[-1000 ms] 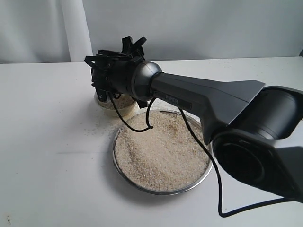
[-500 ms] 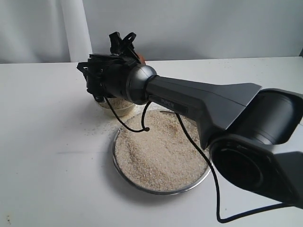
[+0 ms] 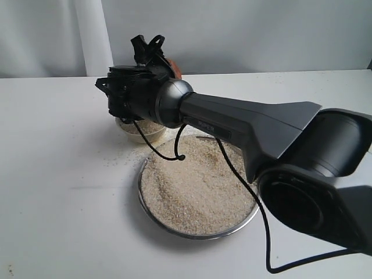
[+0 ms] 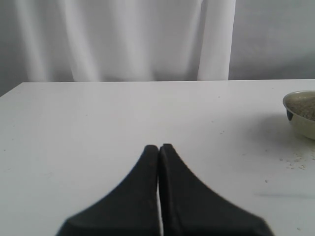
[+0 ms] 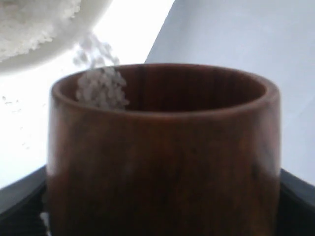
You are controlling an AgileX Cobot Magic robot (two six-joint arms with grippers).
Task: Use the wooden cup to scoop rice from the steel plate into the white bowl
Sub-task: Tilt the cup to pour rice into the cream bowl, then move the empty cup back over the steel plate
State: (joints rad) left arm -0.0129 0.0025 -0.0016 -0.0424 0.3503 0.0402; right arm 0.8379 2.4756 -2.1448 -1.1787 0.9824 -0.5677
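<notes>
My right arm reaches across from the right, and its gripper (image 3: 152, 53) is shut on the wooden cup (image 3: 175, 68), held above the white bowl (image 3: 141, 137). In the right wrist view the dark reddish cup (image 5: 162, 157) fills the frame, tilted, with rice grains (image 5: 101, 84) spilling over its rim toward the bowl (image 5: 44, 29). The steel plate (image 3: 141, 192) sits just in front of the bowl, filled with rice (image 3: 197, 186). My left gripper (image 4: 158, 147) is shut and empty, low over the table, with the bowl (image 4: 299, 120) off to one side. It is out of the exterior view.
Loose grains (image 3: 116, 156) are scattered on the white table left of the plate. A black cable (image 3: 172, 154) hangs from my right wrist over the plate's far edge. A pale curtain and wall stand behind the table.
My right gripper has lifted a little and turned at the wrist over the bowl, tipping the cup. Left arm not seen earlier.
</notes>
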